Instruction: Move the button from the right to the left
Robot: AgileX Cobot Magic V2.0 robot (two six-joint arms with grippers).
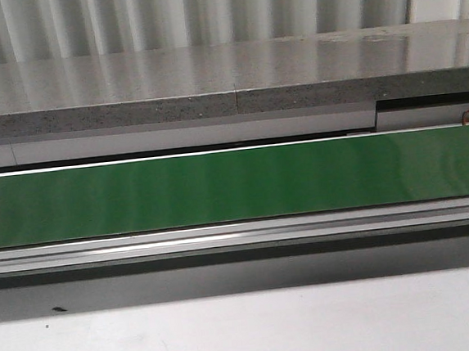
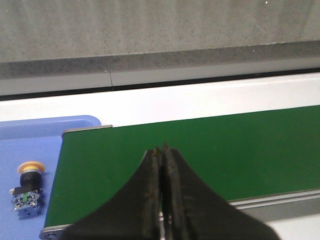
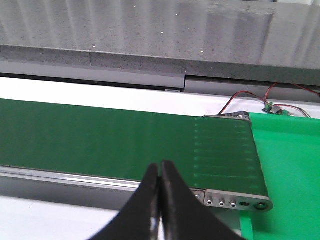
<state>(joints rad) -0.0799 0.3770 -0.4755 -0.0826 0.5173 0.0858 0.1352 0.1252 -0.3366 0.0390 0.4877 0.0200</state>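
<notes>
The button (image 2: 27, 190) has a yellow-orange cap, a black collar and a blue contact block. It lies on a blue tray (image 2: 30, 145) just off the end of the green conveyor belt (image 2: 200, 155), in the left wrist view only. My left gripper (image 2: 162, 149) is shut and empty above the belt, apart from the button. My right gripper (image 3: 160, 164) is shut and empty over the near edge of the belt (image 3: 125, 140) near its other end. Neither gripper shows in the front view, which holds only the belt (image 1: 235, 184).
A grey stone ledge (image 1: 210, 83) runs behind the belt. A green surface (image 3: 290, 165) lies past the belt's metal end plate (image 3: 235, 201). Red and black wires (image 3: 250, 97) with a small board lie at the back. A white tabletop (image 1: 248, 330) is in front.
</notes>
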